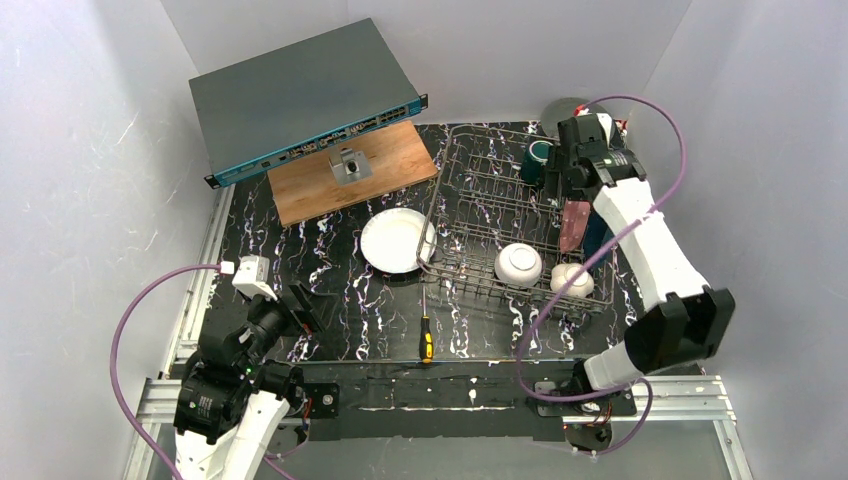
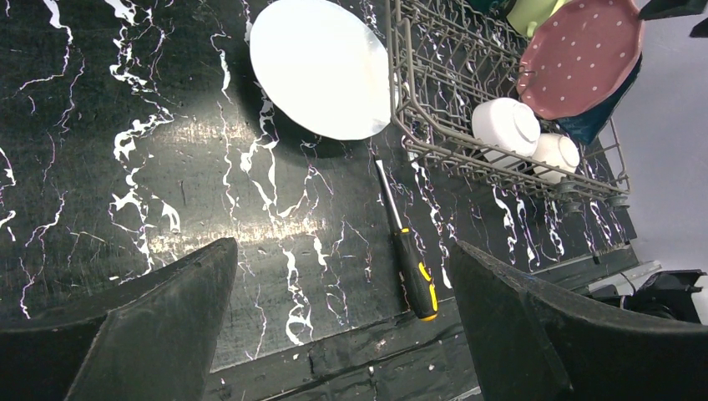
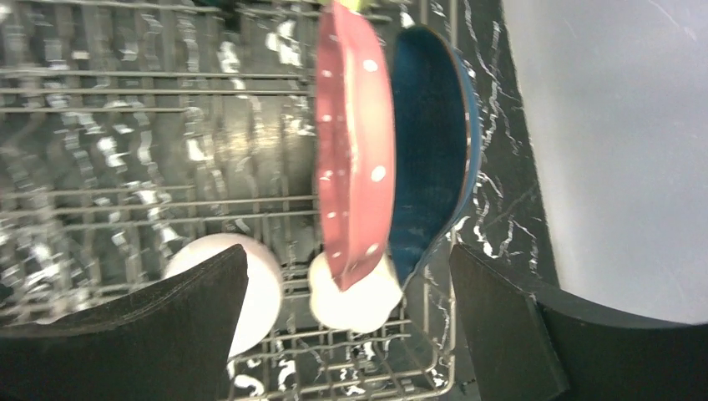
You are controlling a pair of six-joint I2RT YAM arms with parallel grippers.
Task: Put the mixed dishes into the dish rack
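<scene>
Loading of the dish rack (image 1: pixel 480 205), seen from above and from both wrists. The right gripper (image 3: pixel 349 330) hangs over the rack's right side with its two fingers spread wide and nothing between them. Below it the pink dotted plate (image 3: pixel 355 167) stands on edge in the tines, with the dark blue plate (image 3: pixel 430 150) just beside it on the outer side. The white bowl (image 1: pixel 518 264) and the small cream dish (image 1: pixel 571 280) sit upside down along the rack's near edge. The teal mug (image 1: pixel 538 160) is at the far end, and a yellow-green mug (image 2: pixel 534 12) shows near the pink plate. One dish remains outside: the white plate (image 1: pixel 395 240), lying on the black marbled table (image 1: pixel 330 290) at the rack's left side. Its right rim appears to touch the wire, though whether it rests on it cannot be told. The left gripper (image 2: pixel 346 326) is likewise spread and empty, over the near left of the table and well apart from the plate. A screwdriver (image 1: pixel 426 335) lies in front of the plate and is not part of the load. The plate is judged rigid, glazed and slippery, moderately heavy and liable to chip. The sensible hold is a pinch across its thin rim at the free left or near edge.
</scene>
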